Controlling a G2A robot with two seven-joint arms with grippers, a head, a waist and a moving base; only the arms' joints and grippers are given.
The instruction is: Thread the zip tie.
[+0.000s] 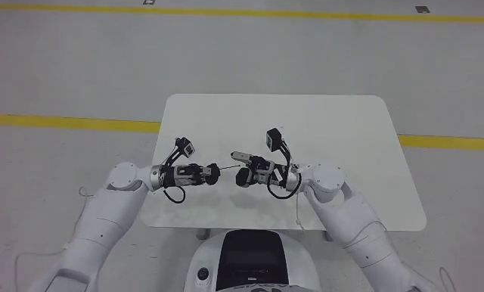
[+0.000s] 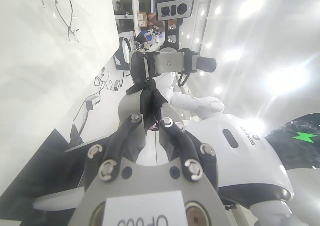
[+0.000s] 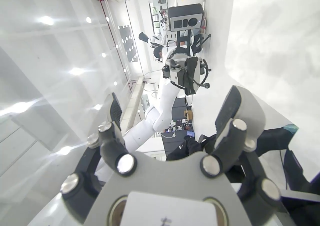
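Both grippers hover above the white table (image 1: pixel 325 125), facing each other near its front edge. My left gripper (image 1: pixel 214 172) (image 2: pixel 150 98) is shut on a thin black zip tie (image 1: pixel 229 168) (image 2: pixel 135 88), whose free end points toward the other arm. My right gripper (image 1: pixel 240 167) (image 3: pixel 172 109) stands open just past that tip. One finger is on each side of the tie's line and nothing is held between them. In the left wrist view the right gripper (image 2: pixel 172 63) faces me with its fingers spread. In the right wrist view the left gripper (image 3: pixel 187 75) shows farther off.
The table's front edge (image 1: pixel 249 228) lies just below both grippers. Yellow floor lines (image 1: pixel 76 122) run past the table on both sides. A power strip and cables (image 2: pixel 92 102) lie on the floor beside the table.
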